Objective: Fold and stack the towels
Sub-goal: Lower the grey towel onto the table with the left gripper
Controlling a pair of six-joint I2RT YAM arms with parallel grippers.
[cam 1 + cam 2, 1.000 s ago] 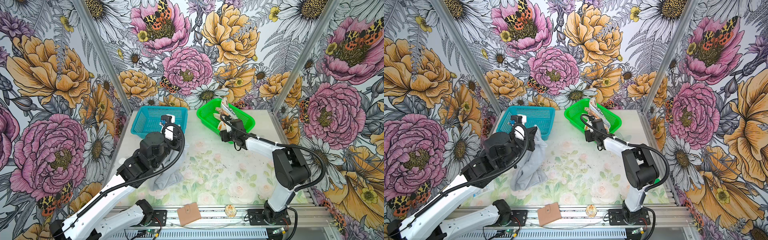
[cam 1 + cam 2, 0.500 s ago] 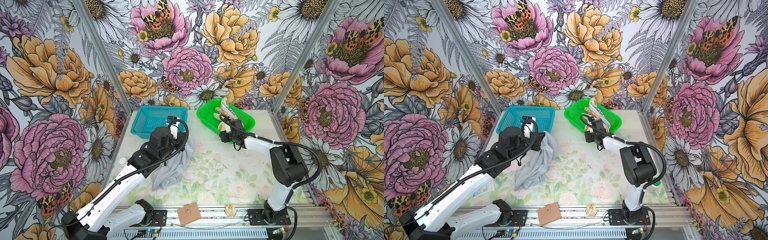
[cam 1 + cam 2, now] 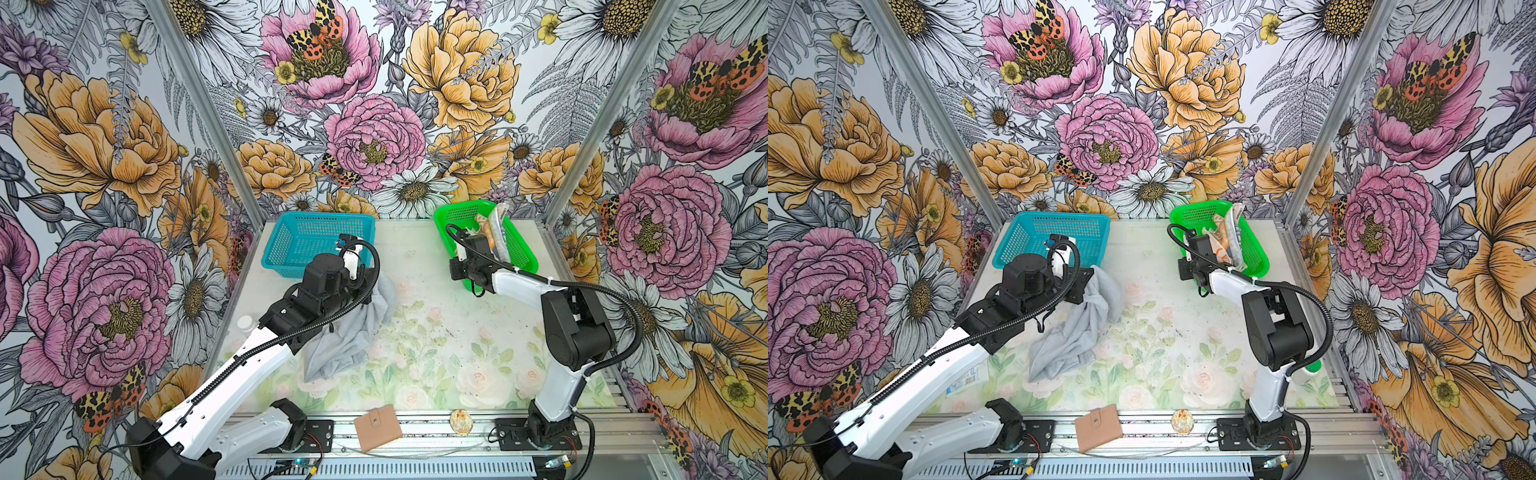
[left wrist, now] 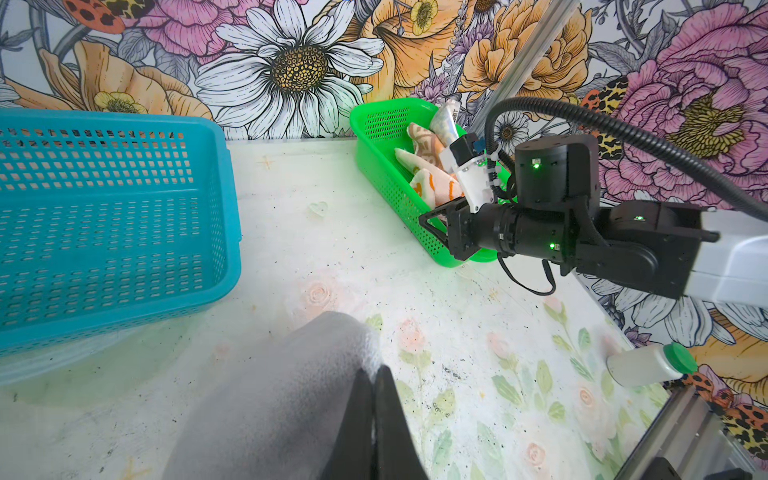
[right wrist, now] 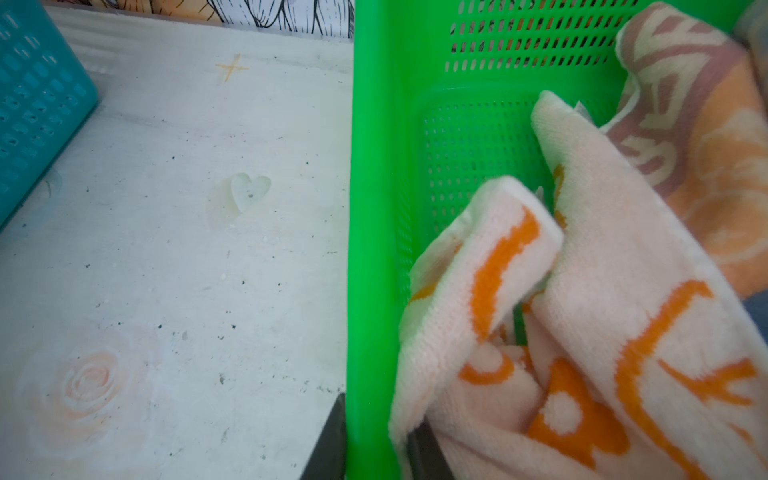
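Your right gripper (image 5: 379, 415) straddles the near-left wall of the green basket (image 5: 370, 166). One jaw is outside on the table side and the other is inside, pressed against the edge of the flowered towel (image 5: 623, 291). You cannot tell from here whether they have bitten down yet. If they close as they stand, they will likely pinch plastic along with cloth, and a lift would drag the basket. Ease them apart, bring both jaws inside the wall, and take one thick fold of that towel alone. It lies crumpled in the basket at the far right, with the lettered towel (image 5: 673, 104) behind it against the far wall. Your left gripper (image 4: 375, 386) is pinched tight on a bunch of the grey towel (image 3: 353, 332) and holds it raised. The rest hangs down onto the table (image 3: 457, 332), just near-right of the blue basket (image 3: 316, 237). Carry it toward the open middle and lower it slowly, so the cloth spreads flat rather than heaping up. Then look for a corner before you fold.
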